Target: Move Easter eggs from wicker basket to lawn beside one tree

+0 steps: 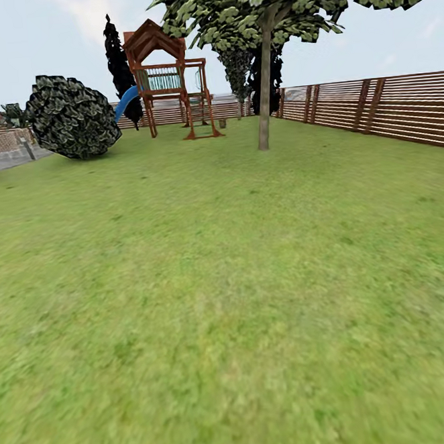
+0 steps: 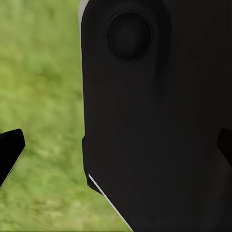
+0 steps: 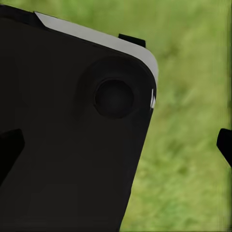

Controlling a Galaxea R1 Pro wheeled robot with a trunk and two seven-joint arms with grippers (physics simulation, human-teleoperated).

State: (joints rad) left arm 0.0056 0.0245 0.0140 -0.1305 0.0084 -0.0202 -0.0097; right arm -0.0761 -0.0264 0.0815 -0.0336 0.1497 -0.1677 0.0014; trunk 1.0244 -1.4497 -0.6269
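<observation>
The lawn (image 1: 229, 302) stretches ahead of me in the head view. A tree (image 1: 263, 90) with a straight pale trunk and dark jagged foliage stands far off, right of centre. A tiny grey-brown bucket shape (image 1: 222, 123) sits on the grass by the play frame, too small to tell whether it is the wicker basket. The Easter eggs are out of view. My left gripper (image 2: 116, 150) is open with nothing between its fingertips (image 2: 9, 154), and a black part of the robot lies behind it. My right gripper (image 3: 116, 147) is likewise open and empty over grass.
A wooden play frame (image 1: 166, 79) with a blue slide stands at the back. A big dark round bush (image 1: 71, 117) is at the back left. A brown slatted fence (image 1: 387, 110) runs along the right side and the rear. Grey paving (image 1: 1, 160) lies far left.
</observation>
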